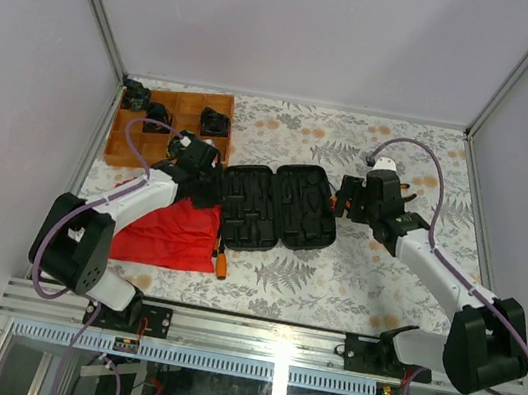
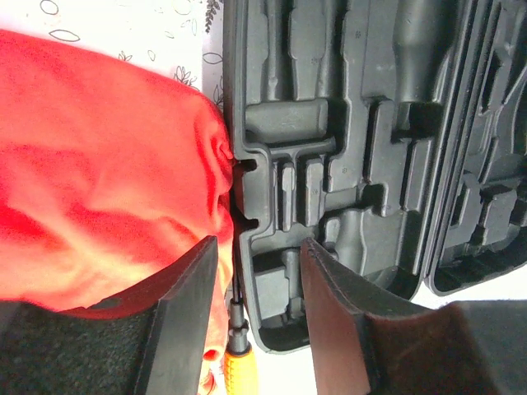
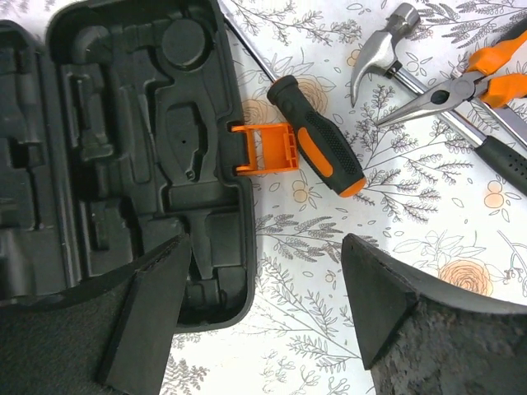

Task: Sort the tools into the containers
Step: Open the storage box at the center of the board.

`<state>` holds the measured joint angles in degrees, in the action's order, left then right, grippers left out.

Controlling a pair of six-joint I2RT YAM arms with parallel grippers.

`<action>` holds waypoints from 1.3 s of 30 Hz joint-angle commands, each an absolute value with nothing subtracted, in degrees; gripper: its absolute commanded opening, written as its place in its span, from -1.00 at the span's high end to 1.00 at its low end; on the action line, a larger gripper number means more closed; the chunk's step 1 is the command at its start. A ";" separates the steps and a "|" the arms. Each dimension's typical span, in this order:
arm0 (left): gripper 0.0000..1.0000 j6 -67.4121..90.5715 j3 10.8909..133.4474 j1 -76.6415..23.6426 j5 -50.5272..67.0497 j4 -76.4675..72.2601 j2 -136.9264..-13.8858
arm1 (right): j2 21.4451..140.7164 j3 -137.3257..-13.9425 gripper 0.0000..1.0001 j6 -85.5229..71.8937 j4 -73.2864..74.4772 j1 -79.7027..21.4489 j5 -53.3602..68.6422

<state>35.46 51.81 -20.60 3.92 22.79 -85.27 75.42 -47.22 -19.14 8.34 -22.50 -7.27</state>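
Observation:
The black case (image 1: 278, 207) lies open in the middle of the table, its moulded slots (image 2: 329, 148) empty. My left gripper (image 2: 257, 284) is open over the case's left edge, next to the red cloth. A slim screwdriver with an orange handle (image 2: 237, 366) lies between its fingers, untouched; the same screwdriver (image 1: 221, 263) shows in the top view. My right gripper (image 3: 268, 271) stands open over the case's right edge, near the orange latch (image 3: 265, 148). Beyond the latch lie a black-and-orange screwdriver (image 3: 317, 136), a hammer (image 3: 395, 49) and orange-handled pliers (image 3: 469, 78).
A red cloth (image 1: 172, 233) lies left of the case, bunched against it (image 2: 99, 181). A compartmented wooden tray (image 1: 169, 126) with black parts stands at the back left. The floral table cover (image 1: 271, 275) runs to the metal frame on all sides.

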 commanded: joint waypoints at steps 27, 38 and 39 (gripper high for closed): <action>0.59 33.85 60.35 -25.84 2.08 22.28 -98.23 | 65.63 -39.16 -0.27 -22.35 8.05 -22.24 -2.09; 0.06 34.10 59.36 -25.75 -2.30 24.71 -92.02 | 62.15 -38.10 -0.46 -22.26 9.56 -22.29 -3.70; 0.05 34.15 59.10 -25.75 -3.20 25.19 -90.77 | 61.68 -38.02 -0.47 -22.38 9.62 -22.25 -3.68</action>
<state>34.24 59.05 -25.47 0.47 24.14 -95.35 63.92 -38.11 -21.91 10.02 -22.50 -3.44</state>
